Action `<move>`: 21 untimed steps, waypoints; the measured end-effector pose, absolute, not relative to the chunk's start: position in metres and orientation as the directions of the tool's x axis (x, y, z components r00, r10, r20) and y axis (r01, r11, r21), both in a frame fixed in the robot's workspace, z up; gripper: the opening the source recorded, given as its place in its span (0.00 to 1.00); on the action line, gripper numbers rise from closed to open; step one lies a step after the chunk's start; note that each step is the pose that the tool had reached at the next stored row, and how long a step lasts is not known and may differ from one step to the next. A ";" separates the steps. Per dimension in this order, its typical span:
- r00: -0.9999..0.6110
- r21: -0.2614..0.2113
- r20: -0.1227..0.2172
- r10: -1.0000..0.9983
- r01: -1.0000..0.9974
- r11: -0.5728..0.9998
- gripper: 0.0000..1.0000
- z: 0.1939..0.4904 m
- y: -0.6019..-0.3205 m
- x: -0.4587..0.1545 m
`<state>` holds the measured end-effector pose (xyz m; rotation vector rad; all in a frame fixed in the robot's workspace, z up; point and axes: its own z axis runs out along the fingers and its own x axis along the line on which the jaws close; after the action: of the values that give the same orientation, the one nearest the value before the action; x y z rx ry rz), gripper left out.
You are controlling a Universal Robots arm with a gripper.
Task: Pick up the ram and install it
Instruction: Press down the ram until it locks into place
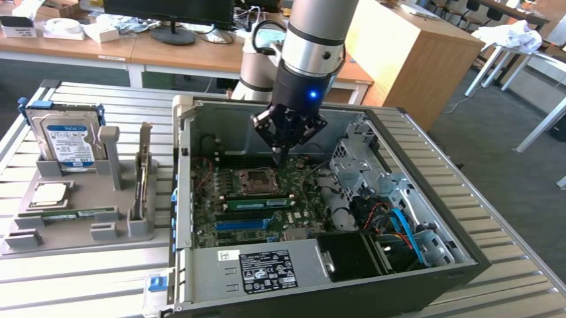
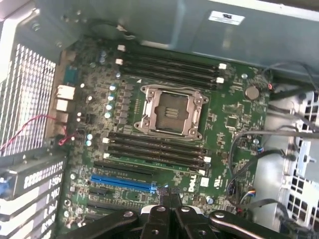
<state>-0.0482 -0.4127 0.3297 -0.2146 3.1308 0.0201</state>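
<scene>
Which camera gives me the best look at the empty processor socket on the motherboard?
The wrist view. It looks almost straight down on the processor socket, so its metal frame and empty centre are plain, with memory slots on both sides. The exterior view shows the same socket from a slant, smaller, just below the shut gripper.

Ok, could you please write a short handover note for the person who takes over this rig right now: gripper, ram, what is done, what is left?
Gripper: shut and holding nothing, inside the open computer case above the motherboard.
Ram: one stick lying flat in the grey holder outside the case, on the exterior view's left, just below the processor chip.
Memory slots: one beside the processor socket holds a ram stick in the exterior view.
Done: a ram stick shows installed on the motherboard.
Left: nothing that clearly shows.
</scene>
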 end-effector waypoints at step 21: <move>-0.999 0.013 -0.004 -0.050 -0.050 0.999 0.10 0.329 -0.413 -0.048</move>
<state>-0.0482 -0.4127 0.3293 -0.0790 3.1365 0.0199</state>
